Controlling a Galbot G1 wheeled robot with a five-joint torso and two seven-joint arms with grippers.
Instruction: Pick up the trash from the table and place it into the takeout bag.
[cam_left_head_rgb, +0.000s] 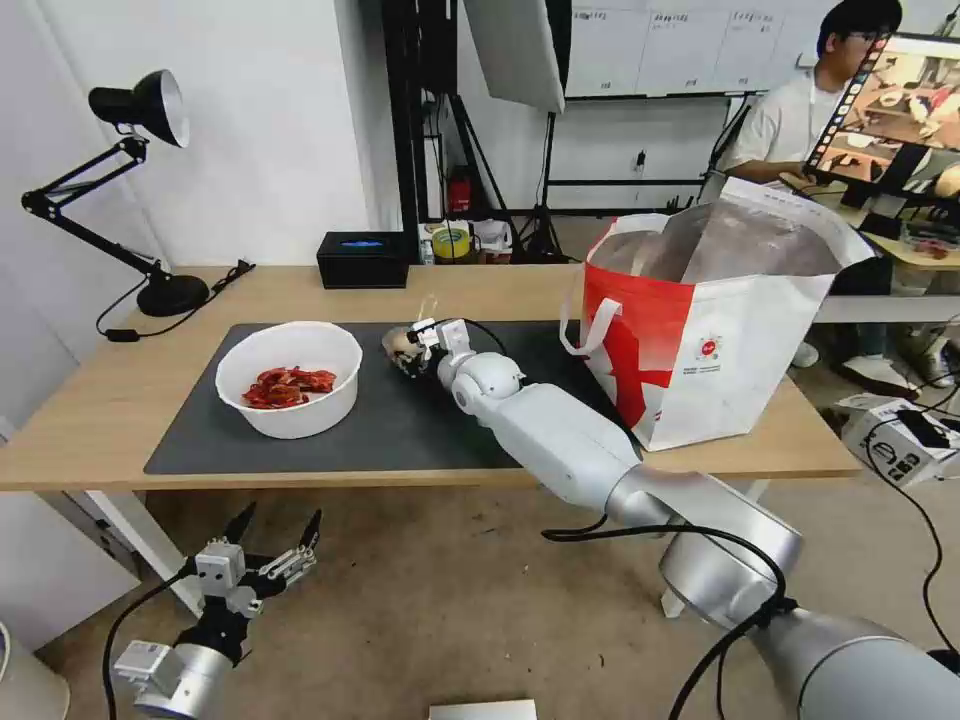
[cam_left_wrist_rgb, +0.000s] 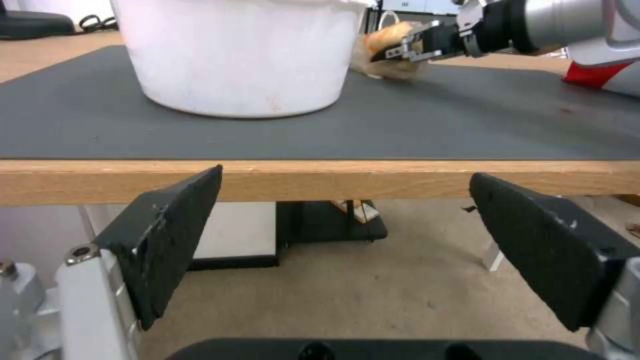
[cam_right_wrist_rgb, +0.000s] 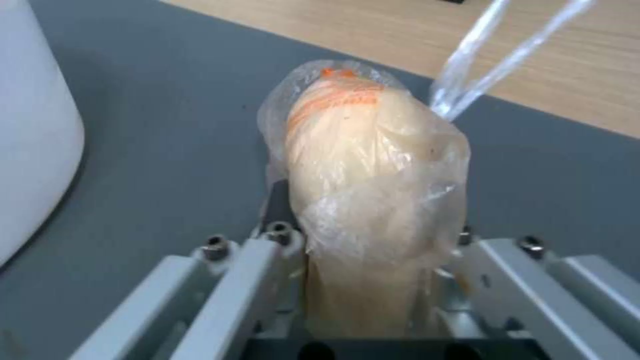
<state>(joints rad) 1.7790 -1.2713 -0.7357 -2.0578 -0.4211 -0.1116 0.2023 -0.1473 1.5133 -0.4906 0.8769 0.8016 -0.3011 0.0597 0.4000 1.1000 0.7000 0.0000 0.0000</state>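
Note:
The small knotted clear bag (cam_left_head_rgb: 400, 345) with its beige lump (cam_right_wrist_rgb: 373, 170) lies on the dark grey mat (cam_left_head_rgb: 400, 430), just right of the white bowl (cam_left_head_rgb: 290, 378) of red scraps. My right gripper (cam_left_head_rgb: 415, 350) is closing on it, fingers at both sides of the lump (cam_left_wrist_rgb: 390, 50); the knot's clear tails stick up. I cannot tell whether the bag is clear of the mat. The red-and-white takeout bag (cam_left_head_rgb: 700, 340) stands open at the table's (cam_left_head_rgb: 100, 400) right end. Below the table's front edge my left gripper (cam_left_head_rgb: 282, 515) hangs open, holding nothing (cam_left_wrist_rgb: 345, 174).
A black desk lamp (cam_left_head_rgb: 140, 110) stands at the table's far left corner. A black box (cam_left_head_rgb: 362, 258) sits along the far edge, with a tape roll beyond it. The knotted bag and my right gripper are between the bowl (cam_left_wrist_rgb: 240, 55) and the takeout bag.

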